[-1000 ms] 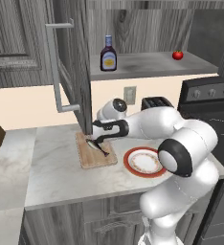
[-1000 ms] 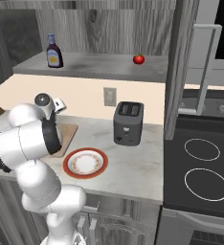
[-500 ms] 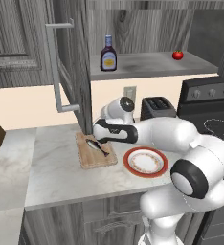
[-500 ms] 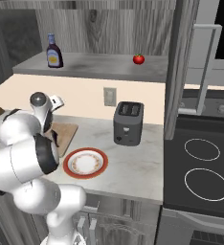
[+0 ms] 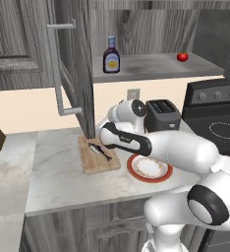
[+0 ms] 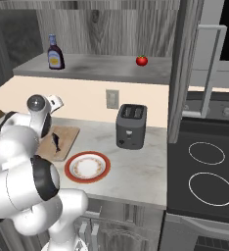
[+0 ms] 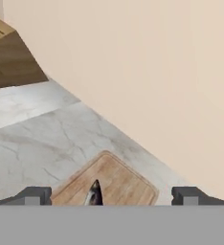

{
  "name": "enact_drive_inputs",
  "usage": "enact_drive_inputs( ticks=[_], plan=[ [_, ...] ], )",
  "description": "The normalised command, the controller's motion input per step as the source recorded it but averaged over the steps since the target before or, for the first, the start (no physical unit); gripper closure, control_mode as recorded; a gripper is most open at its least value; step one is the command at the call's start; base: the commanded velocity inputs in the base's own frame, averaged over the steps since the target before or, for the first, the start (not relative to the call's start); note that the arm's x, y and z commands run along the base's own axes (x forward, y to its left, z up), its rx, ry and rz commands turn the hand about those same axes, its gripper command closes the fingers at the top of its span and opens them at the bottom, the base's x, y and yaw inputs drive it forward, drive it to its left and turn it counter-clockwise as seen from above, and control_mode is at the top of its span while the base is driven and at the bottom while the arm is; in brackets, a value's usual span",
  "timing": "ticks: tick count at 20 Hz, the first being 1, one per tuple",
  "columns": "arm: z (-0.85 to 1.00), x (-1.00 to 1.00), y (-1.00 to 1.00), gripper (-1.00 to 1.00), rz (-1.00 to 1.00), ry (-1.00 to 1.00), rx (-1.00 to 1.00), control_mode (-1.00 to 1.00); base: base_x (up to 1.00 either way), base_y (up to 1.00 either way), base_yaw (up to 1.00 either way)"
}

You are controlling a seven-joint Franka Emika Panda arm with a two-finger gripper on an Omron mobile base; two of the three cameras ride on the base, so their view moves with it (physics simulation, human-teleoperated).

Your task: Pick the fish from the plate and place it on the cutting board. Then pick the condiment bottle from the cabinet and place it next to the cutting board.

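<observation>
Marble counter [image 5: 58, 182] under grey wood-grain cabinet [image 5: 77, 74], door swung open.

Lying on cutting board [image 5: 95, 160] near the counter's back edge: fish [image 5: 100, 151], slender and grey-blue, released and resting flat. Hovering well clear of it, gripper [image 7: 111, 195], fingertips [image 7: 35, 195] spread wide with nothing between them; board's rounded corner and fish's tip visible between them in the hand view. Sitting just right of the board, toward the front edge: orange-rimmed plate [image 5: 134, 173], bare white centre. Standing on the cabinet's grey shelf [image 6: 102, 66], toward its left end: condiment bottle [image 5: 111, 55], dark body, blue cap; small red tomato [image 6: 142, 60] well apart to its right. Black toaster [image 6: 131, 126] against the back wall, knife block [image 7: 11, 60] at the counter's far left.
</observation>
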Motion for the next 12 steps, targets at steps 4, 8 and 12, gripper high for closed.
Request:
enact_drive_inputs(
  ticks=[4, 8, 12],
  plan=[
    [0.17, -0.23, -0.11, -1.00, 0.06, -0.05, 0.00, -1.00, 0.00, 0.00, 0.00],
    [0.14, -0.19, -0.13, -1.00, 0.08, -0.04, 0.00, -1.00, 0.00, 0.00, 0.00],
    [0.13, -0.17, -0.15, -1.00, 0.09, -0.03, 0.00, -1.00, 0.00, 0.00, 0.00]
  ],
)
